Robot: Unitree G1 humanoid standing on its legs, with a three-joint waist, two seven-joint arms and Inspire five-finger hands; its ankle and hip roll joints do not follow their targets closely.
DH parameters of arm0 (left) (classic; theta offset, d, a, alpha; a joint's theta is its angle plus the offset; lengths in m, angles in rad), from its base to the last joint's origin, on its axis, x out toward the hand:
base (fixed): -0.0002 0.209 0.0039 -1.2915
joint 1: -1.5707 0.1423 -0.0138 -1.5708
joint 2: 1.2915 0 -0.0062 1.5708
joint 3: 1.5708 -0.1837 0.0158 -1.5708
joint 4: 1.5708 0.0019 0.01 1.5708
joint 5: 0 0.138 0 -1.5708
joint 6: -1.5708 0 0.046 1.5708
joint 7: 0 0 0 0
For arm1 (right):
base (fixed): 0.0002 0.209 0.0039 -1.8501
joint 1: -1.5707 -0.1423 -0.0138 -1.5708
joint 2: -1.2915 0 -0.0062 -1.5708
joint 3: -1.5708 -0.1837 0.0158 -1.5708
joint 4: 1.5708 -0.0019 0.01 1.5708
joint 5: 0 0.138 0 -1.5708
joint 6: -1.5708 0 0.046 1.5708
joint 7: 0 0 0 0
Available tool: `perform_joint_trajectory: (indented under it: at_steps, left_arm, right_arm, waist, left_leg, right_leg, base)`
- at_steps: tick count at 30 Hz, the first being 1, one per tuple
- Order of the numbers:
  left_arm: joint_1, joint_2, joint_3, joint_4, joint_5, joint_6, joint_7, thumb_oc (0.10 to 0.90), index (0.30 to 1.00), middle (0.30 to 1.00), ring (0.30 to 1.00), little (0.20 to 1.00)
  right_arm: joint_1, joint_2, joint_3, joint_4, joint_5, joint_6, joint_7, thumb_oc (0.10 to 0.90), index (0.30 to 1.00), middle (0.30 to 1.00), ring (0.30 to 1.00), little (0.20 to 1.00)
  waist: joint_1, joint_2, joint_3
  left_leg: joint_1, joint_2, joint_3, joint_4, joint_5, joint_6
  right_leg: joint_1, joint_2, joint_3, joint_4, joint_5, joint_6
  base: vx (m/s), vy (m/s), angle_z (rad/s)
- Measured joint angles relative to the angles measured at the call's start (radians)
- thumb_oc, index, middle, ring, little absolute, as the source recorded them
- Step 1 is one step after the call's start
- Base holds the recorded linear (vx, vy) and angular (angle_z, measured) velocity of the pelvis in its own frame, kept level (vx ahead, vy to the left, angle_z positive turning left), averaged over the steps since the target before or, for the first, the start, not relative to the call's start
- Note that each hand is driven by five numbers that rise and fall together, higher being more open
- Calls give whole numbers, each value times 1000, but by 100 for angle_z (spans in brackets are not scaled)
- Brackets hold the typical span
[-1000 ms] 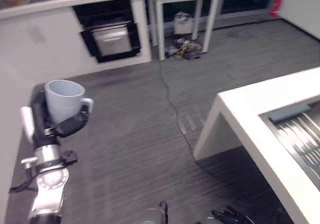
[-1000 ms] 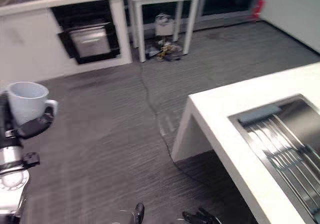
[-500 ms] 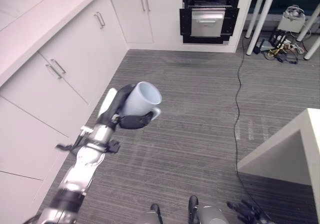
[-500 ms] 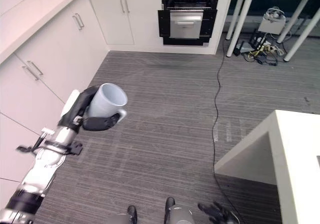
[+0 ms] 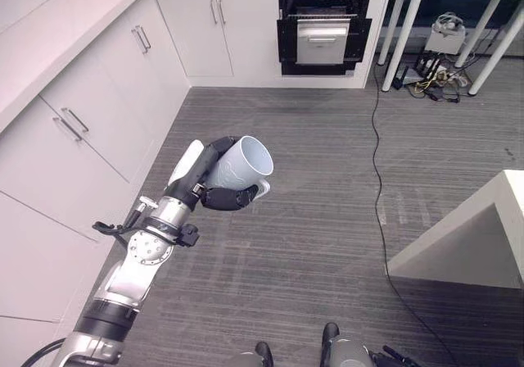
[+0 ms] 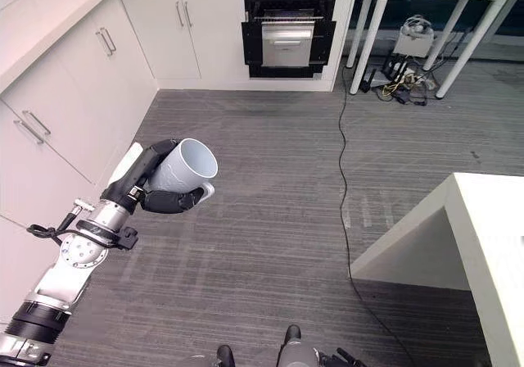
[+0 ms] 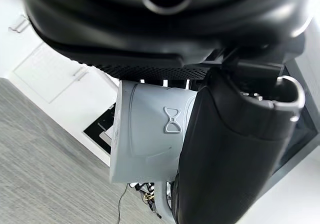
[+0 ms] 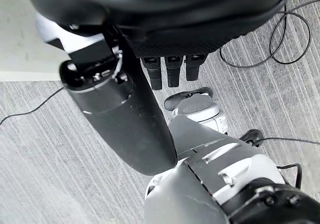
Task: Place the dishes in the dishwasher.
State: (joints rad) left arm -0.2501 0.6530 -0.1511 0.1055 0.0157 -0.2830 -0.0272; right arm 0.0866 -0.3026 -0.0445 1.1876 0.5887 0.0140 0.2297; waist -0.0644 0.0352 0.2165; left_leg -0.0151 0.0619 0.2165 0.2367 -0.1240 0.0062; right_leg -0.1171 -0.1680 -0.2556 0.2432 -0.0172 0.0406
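Partly, our left hand (image 5: pixel 214 183) hides the mug (image 5: pixel 242 164): its fingers are curled round the body and handle, so we see only the open mouth and one pale side, tilted above the grey striped floor (image 5: pixel 327 211). Our right hand (image 8: pixel 150 84) hangs with straight, relaxed fingers holding nothing. Well beyond the mug, an open dishwasher (image 5: pixel 323 35) sits among white cabinets (image 5: pixel 98 113). To the mug's right, a white desk (image 5: pixel 483 236) is cut off by the frame.
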Motion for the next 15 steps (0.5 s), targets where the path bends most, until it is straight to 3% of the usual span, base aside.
perform_joint_trajectory:
  at_steps: [7,9,10,15]
  left_arm:
    - [3,-4,-7,-4,-2,4,2,400,300,300,300,300]
    - [9,-6,-13,-11,-10,23,25,400,300,300,300,300]
    - [24,-8,-38,-12,-13,41,94,400,300,300,300,300]
    - [30,-52,-97,-2,-28,77,111,400,300,300,300,300]
  right_arm:
    - [21,13,-7,33,-36,4,4,800,900,900,900,900]
    - [35,21,-6,35,-39,10,13,800,900,900,900,900]
    - [26,12,3,34,-29,57,56,800,900,900,900,900]
    - [25,10,9,34,61,83,71,800,900,900,900,900]
  waist:
    - [-21,-6,-63]
    - [-21,-20,-75]
    - [-29,-20,-75]
    - [-46,-14,-79]
  left_leg:
    - [-17,8,19,3,-10,-5]
    - [-35,6,29,42,-18,7]
    - [-17,7,39,35,-17,7]
    - [-15,12,27,23,-14,-6]
  right_leg:
    - [-13,6,7,-34,11,26]
    - [-17,1,18,-32,35,21]
    - [-12,4,32,-19,32,20]
    - [-18,8,24,19,7,10]
  base:
    - [-7,-5,-10]
    - [16,-40,-9]
    - [30,-104,-15]
    - [46,-97,4]
